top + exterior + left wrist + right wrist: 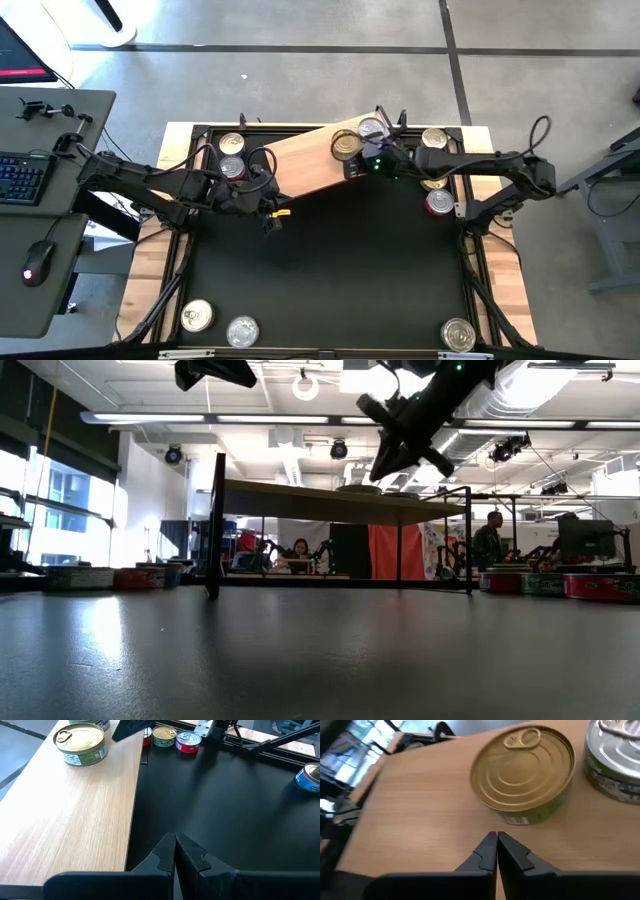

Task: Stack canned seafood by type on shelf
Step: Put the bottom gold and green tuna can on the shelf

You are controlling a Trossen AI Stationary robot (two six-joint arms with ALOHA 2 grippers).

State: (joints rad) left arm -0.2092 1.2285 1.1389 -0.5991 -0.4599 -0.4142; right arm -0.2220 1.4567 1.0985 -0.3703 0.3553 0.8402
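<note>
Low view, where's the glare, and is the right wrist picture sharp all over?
Low view: ceiling lights wash pale glare across the dark table, brightest at left, and the arm overhead is a silhouette. Right wrist view: the gold-lidded can is sharp, the room beyond the shelf is blurred.

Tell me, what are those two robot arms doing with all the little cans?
They are sorting tins onto a wooden shelf. The right pincer hangs shut and empty above the shelf beside a gold-lidded can; a silver-lidded one stands next to it. The left pincer is shut too, holding nothing, at the shelf's other end. More cans wait around the table.
</note>
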